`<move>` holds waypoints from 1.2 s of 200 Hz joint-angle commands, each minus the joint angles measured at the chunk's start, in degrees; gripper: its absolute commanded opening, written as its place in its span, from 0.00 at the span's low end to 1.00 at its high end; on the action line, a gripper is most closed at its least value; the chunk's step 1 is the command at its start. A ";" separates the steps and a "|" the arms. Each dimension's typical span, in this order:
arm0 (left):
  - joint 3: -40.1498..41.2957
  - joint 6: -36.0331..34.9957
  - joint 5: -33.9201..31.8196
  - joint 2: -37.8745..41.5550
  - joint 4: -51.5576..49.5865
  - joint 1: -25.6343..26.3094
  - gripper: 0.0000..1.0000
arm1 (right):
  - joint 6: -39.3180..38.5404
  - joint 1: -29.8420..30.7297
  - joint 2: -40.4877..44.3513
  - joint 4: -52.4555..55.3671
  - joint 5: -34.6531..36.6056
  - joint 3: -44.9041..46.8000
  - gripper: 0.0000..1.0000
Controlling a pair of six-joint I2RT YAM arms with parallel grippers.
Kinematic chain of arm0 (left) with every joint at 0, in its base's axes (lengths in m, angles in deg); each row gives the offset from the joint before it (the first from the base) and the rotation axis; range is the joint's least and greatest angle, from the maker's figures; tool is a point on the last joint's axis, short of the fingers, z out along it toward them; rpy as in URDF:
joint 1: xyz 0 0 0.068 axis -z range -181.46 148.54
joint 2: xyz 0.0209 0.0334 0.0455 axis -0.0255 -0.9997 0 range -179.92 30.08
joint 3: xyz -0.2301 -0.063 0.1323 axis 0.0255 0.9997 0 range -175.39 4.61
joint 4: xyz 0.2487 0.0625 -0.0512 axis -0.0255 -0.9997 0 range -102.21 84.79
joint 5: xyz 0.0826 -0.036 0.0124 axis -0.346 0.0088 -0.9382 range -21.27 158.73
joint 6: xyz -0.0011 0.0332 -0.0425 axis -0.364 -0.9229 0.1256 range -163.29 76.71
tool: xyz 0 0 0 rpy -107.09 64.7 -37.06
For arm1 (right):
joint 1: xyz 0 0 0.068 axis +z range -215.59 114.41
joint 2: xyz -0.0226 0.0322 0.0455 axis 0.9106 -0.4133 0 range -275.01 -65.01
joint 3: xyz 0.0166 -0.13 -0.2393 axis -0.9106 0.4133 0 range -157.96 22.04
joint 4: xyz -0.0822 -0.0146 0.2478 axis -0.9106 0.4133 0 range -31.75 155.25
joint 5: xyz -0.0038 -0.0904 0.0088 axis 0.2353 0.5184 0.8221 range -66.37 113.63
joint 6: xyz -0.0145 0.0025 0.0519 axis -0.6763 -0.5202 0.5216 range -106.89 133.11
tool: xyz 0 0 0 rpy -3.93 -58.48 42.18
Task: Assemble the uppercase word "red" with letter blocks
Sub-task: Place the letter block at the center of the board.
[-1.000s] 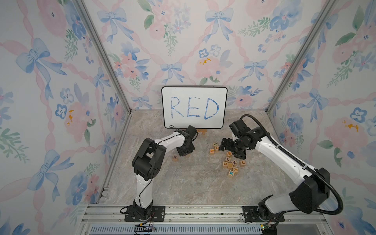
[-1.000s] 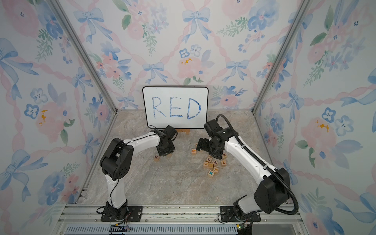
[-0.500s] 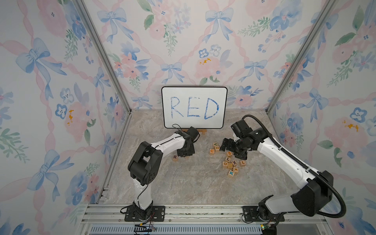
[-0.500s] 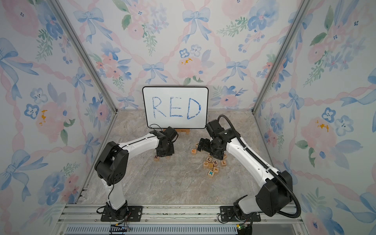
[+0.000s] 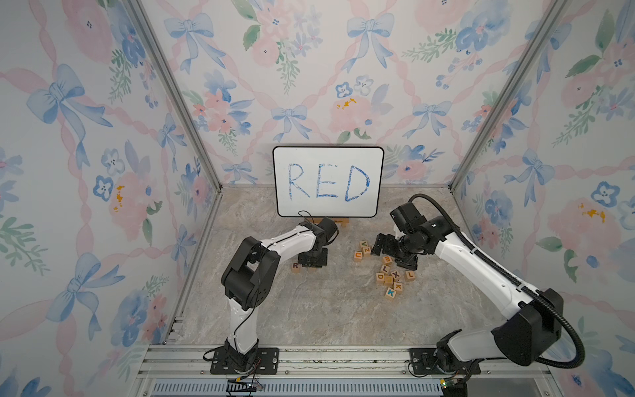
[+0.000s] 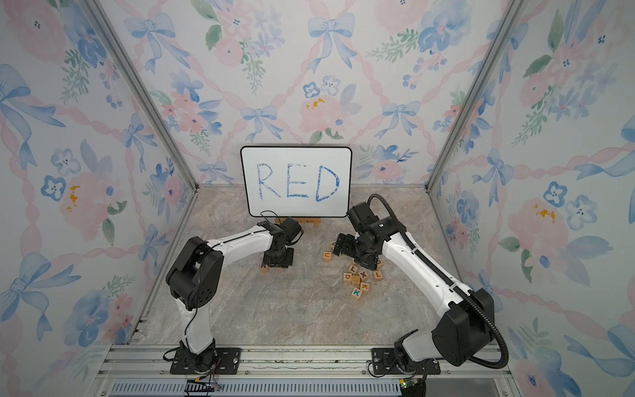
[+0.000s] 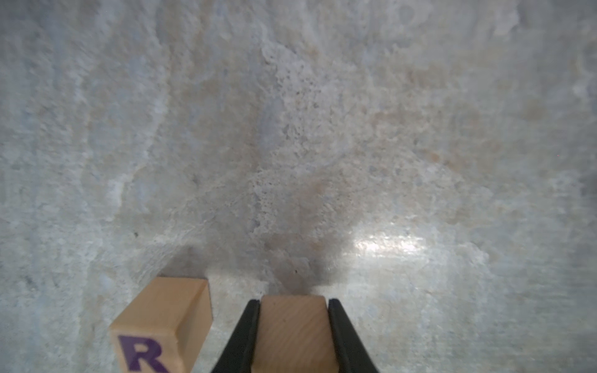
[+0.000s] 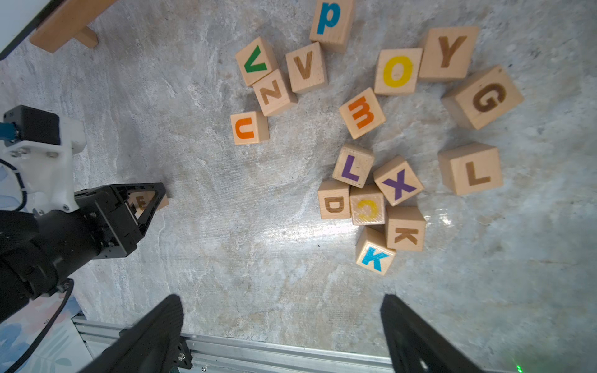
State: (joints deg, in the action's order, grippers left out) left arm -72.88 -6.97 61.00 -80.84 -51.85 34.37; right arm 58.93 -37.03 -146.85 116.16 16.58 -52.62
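R block (image 7: pixel 161 310) is pale smooth matt wood, tabletop (image 5: pixel 326 316) mottled stone-look with some sheen, rail (image 5: pixel 343 359) at 6 o'clock bare metal.

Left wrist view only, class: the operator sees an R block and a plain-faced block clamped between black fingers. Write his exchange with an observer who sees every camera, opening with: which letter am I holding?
Observer: The right wrist view shows an E on the held block in your left gripper.
Operator: Where is the D?
Observer: The D block lies in the pile by the right arm, touching a yellow C block.
Operator: Is the right gripper busy?
Observer: No, the right gripper is open and empty near that pile.
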 commanded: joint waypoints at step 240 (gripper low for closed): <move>-3.77 0.05 -6.22 5.73 -2.32 0.21 0.67 | 0.21 1.49 0.84 1.85 1.29 0.84 0.97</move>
State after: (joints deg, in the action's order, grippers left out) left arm -74.17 -7.30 57.07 -78.13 -52.59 34.68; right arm 58.95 -36.44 -146.28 116.36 16.62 -51.96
